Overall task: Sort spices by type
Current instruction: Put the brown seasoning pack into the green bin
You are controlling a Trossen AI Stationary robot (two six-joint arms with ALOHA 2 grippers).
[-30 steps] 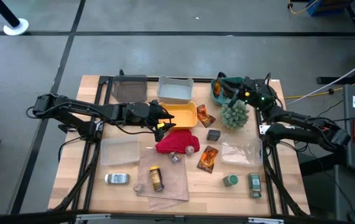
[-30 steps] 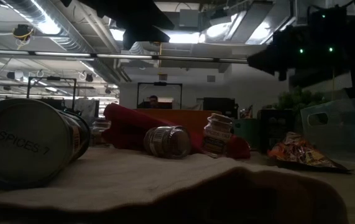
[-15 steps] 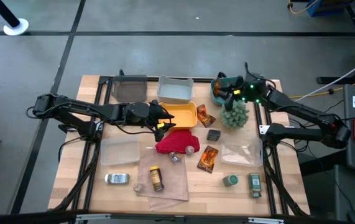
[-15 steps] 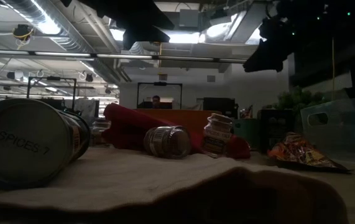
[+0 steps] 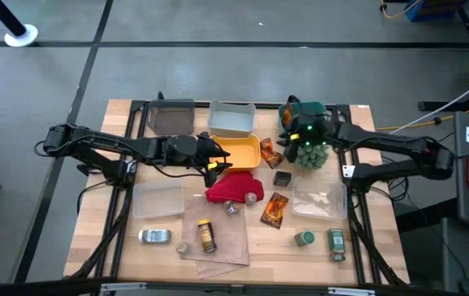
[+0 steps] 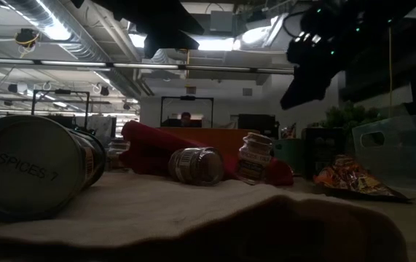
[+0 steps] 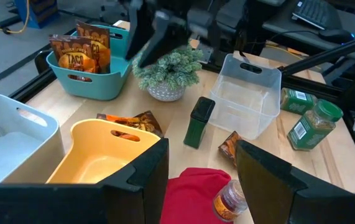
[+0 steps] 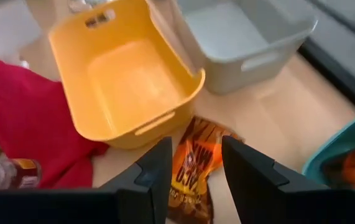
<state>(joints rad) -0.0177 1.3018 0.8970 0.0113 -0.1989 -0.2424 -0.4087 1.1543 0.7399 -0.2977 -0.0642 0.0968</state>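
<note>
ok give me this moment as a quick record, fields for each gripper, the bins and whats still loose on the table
left gripper: open, empty, by the yellow bin
right gripper: open, empty, above a taco sachet beside the yellow bin
teal bin: holds taco sachets
yellow bin: empty
white bin: empty
clear bin: empty
loose: green-lidded jars, dark tin, red cloth

Four foil sachets [image 5: 274, 209], two green-lidded jars [image 5: 304, 238], one yellow-capped bottle [image 5: 206, 235].
</note>
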